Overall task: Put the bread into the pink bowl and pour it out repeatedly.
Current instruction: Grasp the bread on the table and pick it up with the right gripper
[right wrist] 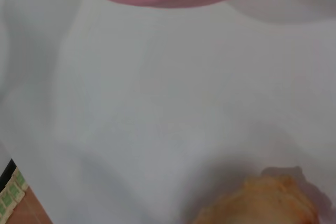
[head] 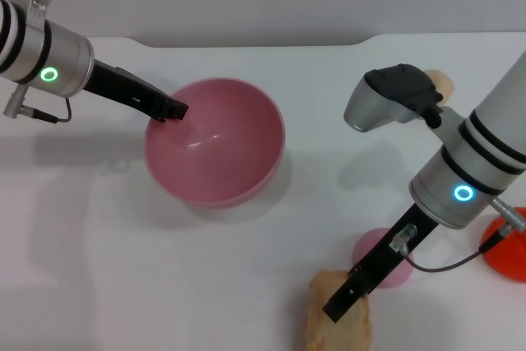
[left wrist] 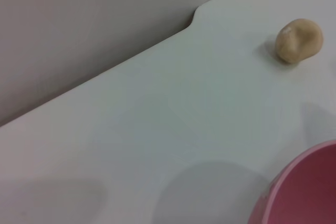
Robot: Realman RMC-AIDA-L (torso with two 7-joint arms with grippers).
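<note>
Bowl held at its rim, loaf lying on the table.

Left gripper (head: 174, 110) clamped on the pink bowl (head: 215, 141) at its left rim. Right gripper (head: 341, 306) sits over the bread (head: 337, 316) near the front edge (finger position cannot be told); bowl well apart.

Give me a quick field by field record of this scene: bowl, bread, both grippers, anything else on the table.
pink bowl: upright, nothing inside
bread: on the table, outside the bowl, at the near edge
left gripper: at the bowl's rim
right gripper: down over the bread
other items: beige lump, pink dome, orange object
</note>
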